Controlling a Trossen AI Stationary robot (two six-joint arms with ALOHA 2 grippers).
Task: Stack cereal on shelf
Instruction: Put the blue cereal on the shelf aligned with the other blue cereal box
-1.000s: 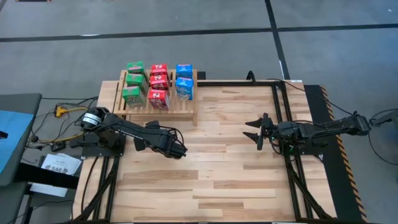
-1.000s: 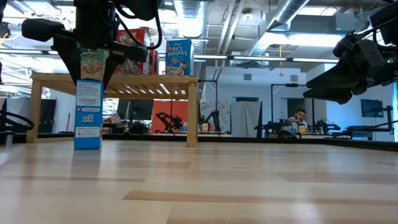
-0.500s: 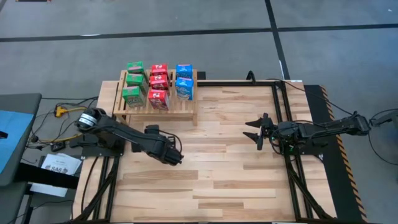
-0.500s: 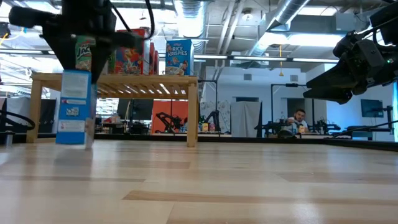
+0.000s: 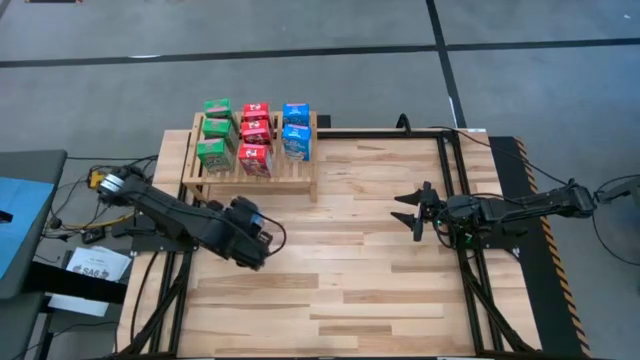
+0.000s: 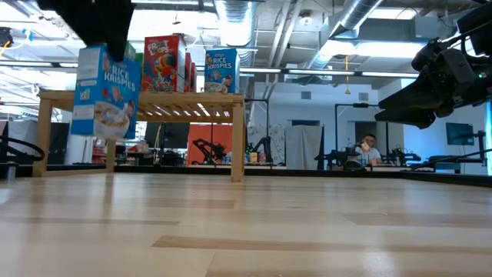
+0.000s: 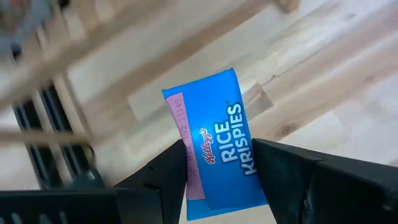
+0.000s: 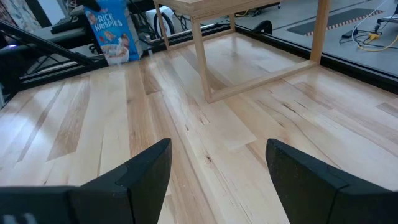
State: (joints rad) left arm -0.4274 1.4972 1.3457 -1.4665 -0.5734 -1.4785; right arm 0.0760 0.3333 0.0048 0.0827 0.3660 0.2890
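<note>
My left gripper (image 5: 255, 243) is shut on a blue Rice Krispies cereal box (image 6: 104, 92), held up over the table's left half in front of the shelf (image 5: 250, 165). The left wrist view shows the box (image 7: 217, 149) between my fingers. The light wooden shelf stands at the far left. On its slatted top stand three green boxes (image 5: 212, 130), three red boxes (image 5: 255, 135) and two blue boxes (image 5: 295, 130). My right gripper (image 5: 415, 212) waits open at the table's right, low over the wood, with nothing between its fingers (image 8: 217, 180). My left gripper pinches the blue box at its upper end (image 7: 214, 180) between its two fingers, one on each long side of the narrow labelled panel. The fingers come from above, slanting down. The box hangs below them, lifted clear of the table (image 6: 104, 135) and tilted.
Bare plank tabletop (image 5: 350, 280) lies between the two arms and toward the near edge. A black frame (image 5: 455, 150) runs along the table's right side. The shelf's legs (image 6: 237, 138) stand on the table's far left part.
My left gripper has risen and gone toward the table's left edge, rolling its wrist. The blue box, which stood upright on the table a second ago, now hangs clear of it, turned about and tilted with its printed front showing in the low view.
</note>
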